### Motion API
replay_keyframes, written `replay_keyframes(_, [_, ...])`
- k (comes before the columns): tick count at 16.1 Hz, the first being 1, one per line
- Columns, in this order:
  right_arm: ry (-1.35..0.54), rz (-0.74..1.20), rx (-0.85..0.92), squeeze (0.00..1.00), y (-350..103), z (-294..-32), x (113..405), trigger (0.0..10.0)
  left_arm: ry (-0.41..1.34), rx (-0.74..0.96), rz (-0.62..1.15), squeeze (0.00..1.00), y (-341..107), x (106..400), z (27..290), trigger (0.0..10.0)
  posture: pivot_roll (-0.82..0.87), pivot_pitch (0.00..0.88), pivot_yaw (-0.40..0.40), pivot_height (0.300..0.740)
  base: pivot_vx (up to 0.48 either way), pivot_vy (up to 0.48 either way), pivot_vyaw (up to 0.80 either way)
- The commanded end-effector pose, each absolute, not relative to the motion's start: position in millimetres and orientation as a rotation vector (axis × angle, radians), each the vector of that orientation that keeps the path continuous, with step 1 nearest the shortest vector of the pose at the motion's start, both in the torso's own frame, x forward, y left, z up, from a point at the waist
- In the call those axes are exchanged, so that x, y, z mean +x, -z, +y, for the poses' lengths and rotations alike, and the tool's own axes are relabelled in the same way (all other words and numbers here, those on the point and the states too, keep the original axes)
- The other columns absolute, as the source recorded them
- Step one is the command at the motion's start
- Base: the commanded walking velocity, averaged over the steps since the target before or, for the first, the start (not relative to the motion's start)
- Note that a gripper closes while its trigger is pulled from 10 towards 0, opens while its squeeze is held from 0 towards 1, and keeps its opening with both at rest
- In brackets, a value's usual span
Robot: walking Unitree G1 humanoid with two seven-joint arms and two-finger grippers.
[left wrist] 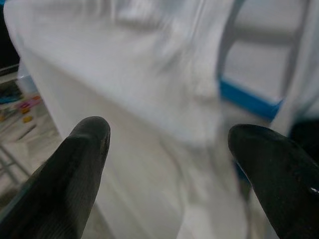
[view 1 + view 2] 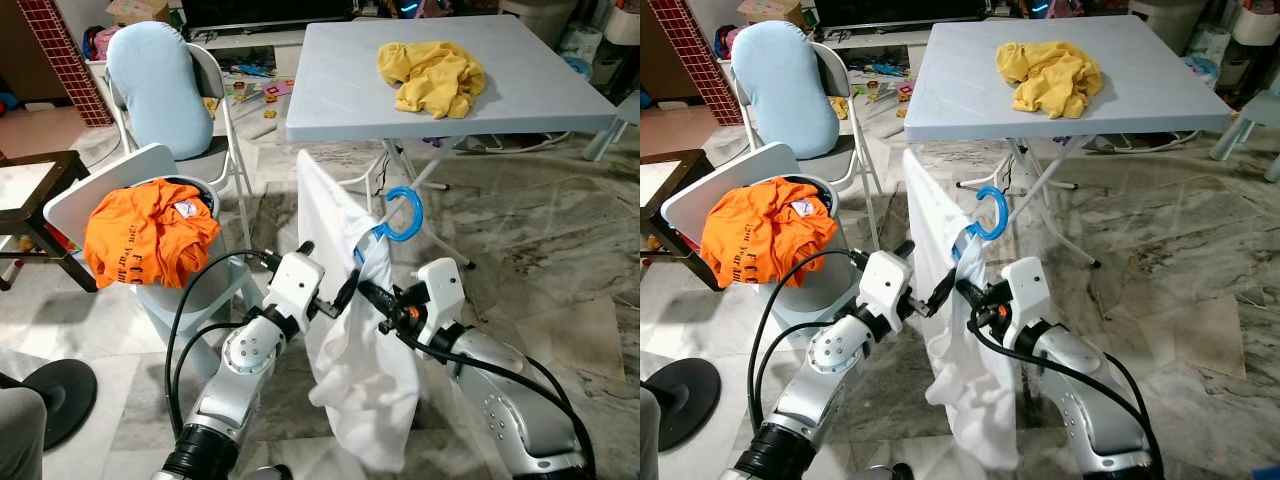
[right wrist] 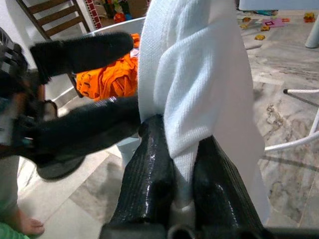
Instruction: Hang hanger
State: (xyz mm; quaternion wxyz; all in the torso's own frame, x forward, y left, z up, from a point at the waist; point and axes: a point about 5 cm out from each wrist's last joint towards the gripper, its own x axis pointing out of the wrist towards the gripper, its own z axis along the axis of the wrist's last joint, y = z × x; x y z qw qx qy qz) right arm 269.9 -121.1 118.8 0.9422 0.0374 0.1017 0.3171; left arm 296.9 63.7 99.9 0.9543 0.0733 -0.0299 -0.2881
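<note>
Nearest, both silver arms raised in front of the body, meeting at a white garment [image 2: 355, 330] draped on a blue hanger [image 2: 398, 215].

Right hand [image 2: 368, 293] clenched on a gathered fold of the white garment, fabric pinched between its two black fingers [image 3: 149, 174] in the right wrist view. Left hand [image 2: 343, 293] released, fingers [image 1: 75, 164] spread apart with the cloth just ahead of them; whether touching the cloth, cannot tell.

Blue hanger held up in the air above the two hands, its round hook uppermost, just in front of the near edge of the bench [image 2: 340, 100] and not hooked on anything visible. White garment hanging from it in a long fall toward the marble floor [image 2: 560, 250], one corner lifted up toward the bench edge.

To the left, a round pale bin [image 2: 190, 290] heaped with an orange shirt [image 2: 145, 240], a white chair back leaning beside it. A dark stool [image 2: 35, 190] at the far left.

Farther back, a folding chair with a light blue cushion [image 2: 160, 85]. On the pale bench, a crumpled yellow shirt [image 2: 432, 75]. Beyond, scattered toys [image 2: 255, 90] on the floor.
</note>
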Motion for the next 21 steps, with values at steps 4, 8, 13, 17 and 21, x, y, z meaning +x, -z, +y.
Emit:
replay_keyframes(4, [-0.737,0.152,0.083,0.0,-137.1,-120.5,264.9,10.0,0.538,0.244,-0.033,0.0,-96.1,307.7,75.3,1.8,-0.08,0.074,0.054,0.74,0.0,0.0,0.0])
replay_keyframes(8, [-0.815,0.18,0.068,0.0,-133.9,-115.1,254.8,10.0,0.499,0.25,-0.025,0.0,-93.4,313.0,81.6,0.0,-0.08,0.067,0.053,0.74,0.0,0.0,0.0])
replay_keyframes(13, [-0.883,0.209,0.075,0.0,-132.4,-112.6,246.1,10.0,0.459,0.265,-0.01,0.0,-88.7,317.0,89.8,0.0,-0.08,0.068,0.054,0.74,0.0,0.0,0.0])
replay_keyframes(17, [-0.897,0.214,0.08,0.0,-132.3,-112.5,243.5,10.0,0.491,0.24,-0.029,0.0,-89.3,315.1,84.9,0.0,-0.08,0.067,0.059,0.74,0.0,0.0,0.0])
replay_keyframes(21, [-0.896,0.211,0.073,0.0,-133.1,-112.5,244.5,10.0,0.538,0.192,-0.016,0.0,-85.3,311.3,80.4,0.0,-0.08,0.065,0.057,0.74,0.0,0.0,0.0])
